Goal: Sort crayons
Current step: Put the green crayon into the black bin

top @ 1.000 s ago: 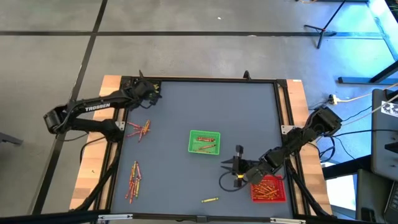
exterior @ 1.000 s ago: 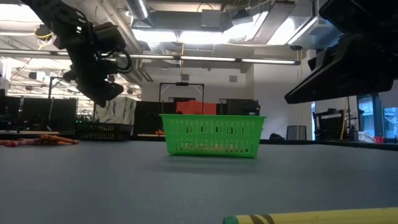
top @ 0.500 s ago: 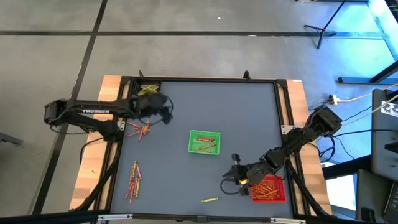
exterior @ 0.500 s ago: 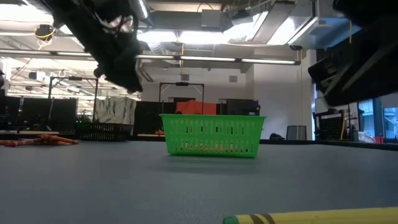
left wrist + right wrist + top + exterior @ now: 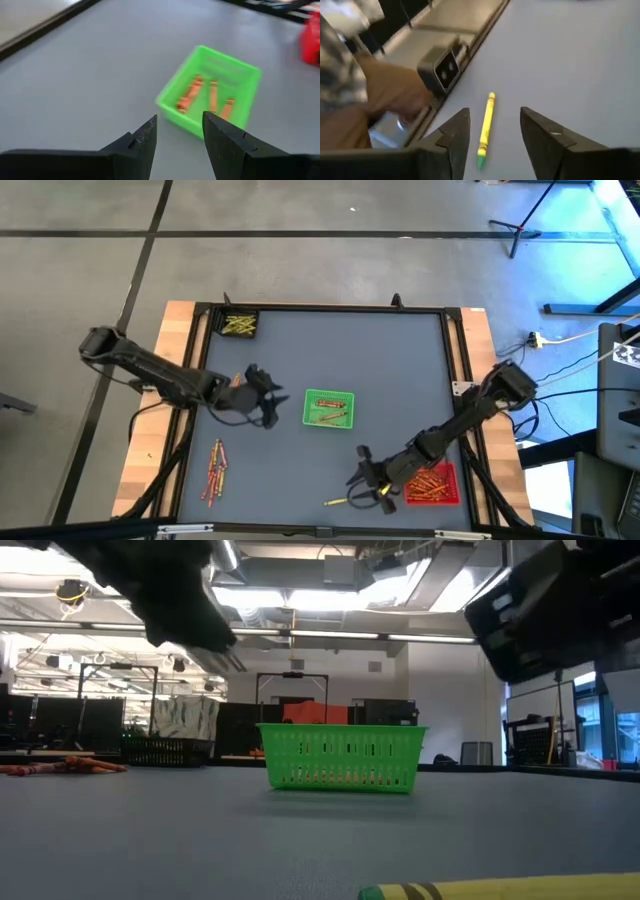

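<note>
My left gripper hovers open and empty left of the green tray, which holds a few orange crayons. My right gripper is open above a yellow crayon that lies flat near the table's near edge; its fingers stand on either side of the crayon without touching it. Orange crayons fill the red tray. Yellow-green crayons lie in a dark tray at the far left corner. A loose pile of crayons rests at the near left.
The low camera's box sits at the table's near rim, close to the yellow crayon. A black frame borders the grey table. Bare grey surface lies between the green tray and the far edge. The low view shows the green tray mid-table.
My left gripper has swung from over the dark corner tray toward the table's middle and now points at the green tray. My right gripper has moved from beside the red tray toward the near edge and the yellow crayon, turning as it went.
</note>
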`<action>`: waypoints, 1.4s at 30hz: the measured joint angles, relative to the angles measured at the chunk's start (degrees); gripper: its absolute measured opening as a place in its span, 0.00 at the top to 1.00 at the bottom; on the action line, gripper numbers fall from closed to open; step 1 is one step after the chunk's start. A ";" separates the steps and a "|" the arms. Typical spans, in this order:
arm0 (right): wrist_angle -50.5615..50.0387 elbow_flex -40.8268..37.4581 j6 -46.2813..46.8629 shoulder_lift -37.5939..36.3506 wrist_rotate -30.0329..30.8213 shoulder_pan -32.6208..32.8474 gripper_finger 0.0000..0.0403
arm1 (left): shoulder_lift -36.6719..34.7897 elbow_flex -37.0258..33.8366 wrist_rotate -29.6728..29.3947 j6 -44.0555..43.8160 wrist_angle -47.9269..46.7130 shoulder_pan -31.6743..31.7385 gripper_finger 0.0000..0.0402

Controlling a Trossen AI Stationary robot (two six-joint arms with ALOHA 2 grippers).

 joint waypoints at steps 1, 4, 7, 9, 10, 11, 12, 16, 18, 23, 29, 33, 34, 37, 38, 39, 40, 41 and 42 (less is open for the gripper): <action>-1.62 1.34 -0.73 1.20 0.03 0.03 0.57 | 0.65 0.00 -0.43 -0.08 1.07 -1.44 0.65; -6.20 5.29 -1.00 4.22 1.81 0.01 0.57 | 2.72 0.00 -1.05 -1.37 4.21 -5.39 0.65; -9.74 8.72 -0.26 6.94 3.07 -0.01 0.57 | 4.94 0.08 -1.12 -2.87 6.73 -8.78 0.65; -11.72 9.99 0.56 8.26 3.13 0.05 0.57 | 6.60 0.02 -1.28 -3.45 8.46 -10.64 0.65; -12.06 10.72 0.91 9.06 3.09 0.04 0.57 | 7.44 0.11 -1.22 -4.06 9.19 -11.60 0.65; -12.24 11.30 1.55 9.80 3.00 0.05 0.57 | 8.10 0.06 -1.16 -4.54 9.21 -12.52 0.65; -13.05 11.55 2.01 10.31 2.88 0.05 0.57 | 8.88 -0.04 -1.25 -5.13 9.85 -13.25 0.65; -13.14 12.30 3.63 12.23 0.65 0.17 0.57 | 11.78 -0.04 -1.09 -7.21 14.14 -15.73 0.65; -13.18 12.30 4.97 12.81 0.44 0.44 0.57 | 13.13 0.08 -0.87 -7.31 16.32 -16.60 0.65; -13.09 12.32 5.01 14.19 1.45 0.86 0.61 | 15.40 0.00 -0.88 -7.34 19.43 -17.89 0.65; -14.57 12.52 3.39 14.83 5.55 1.23 0.81 | 17.06 0.00 -0.90 -7.60 20.75 -17.97 0.65; -14.81 12.48 -0.24 14.86 6.47 1.23 0.95 | 17.18 0.00 -0.90 -6.71 22.73 -17.71 0.65; -15.00 12.47 -1.53 14.86 6.84 1.24 0.97 | 17.18 0.00 -0.95 -5.93 23.35 -17.64 0.65; -15.14 12.43 -4.17 14.54 7.42 1.28 0.96 | 17.18 0.00 -1.43 -3.76 24.54 -17.45 0.65; -15.22 12.41 -4.47 14.22 7.44 1.24 0.95 | 17.18 0.00 -1.57 -3.04 24.88 -17.29 0.65; -15.87 12.31 -5.40 13.62 7.69 1.20 0.94 | 17.18 0.00 -1.80 -2.69 25.03 -17.20 0.65; -16.66 12.20 -6.66 12.91 8.59 1.17 0.94 | 17.18 0.00 -1.95 -2.55 25.18 -17.01 0.65; -17.44 12.03 -8.11 12.17 9.83 1.13 0.95 | 17.18 0.00 -1.99 -2.53 25.35 -16.78 0.65; -18.03 11.95 -9.42 11.39 10.87 1.04 0.95 | 17.18 0.00 -2.02 -2.52 25.54 -16.55 0.65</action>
